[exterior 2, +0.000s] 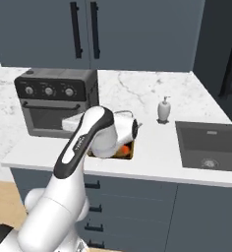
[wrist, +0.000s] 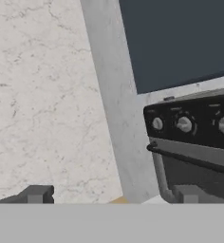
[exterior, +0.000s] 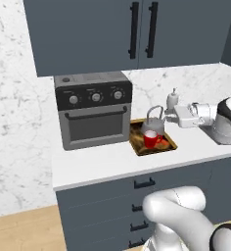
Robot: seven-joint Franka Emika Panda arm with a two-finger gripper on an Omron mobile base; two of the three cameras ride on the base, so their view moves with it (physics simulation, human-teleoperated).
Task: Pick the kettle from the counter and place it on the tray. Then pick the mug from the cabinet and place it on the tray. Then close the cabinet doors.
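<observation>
Wide-open claw (wrist: 111, 193) holds nothing, facing grey toaster oven (exterior: 94, 115). Squat grey metal kettle (exterior: 154, 121) and small red mug (exterior: 150, 139) both sit on yellow-rimmed patterned tray (exterior: 172, 143), white marble tabletop (exterior: 103, 162). Slate-blue cabinet doors (exterior: 137, 32) appear shut; task looks complete.

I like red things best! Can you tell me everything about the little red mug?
The mug is small, bright red and glossy, with a white inside and one handle sticking out toward the right in the left base view. It stands upright on the tray, close in front of the grey kettle; whether they touch is unclear. Nothing is holding it. In the right base view the arm covers almost all of it.
</observation>
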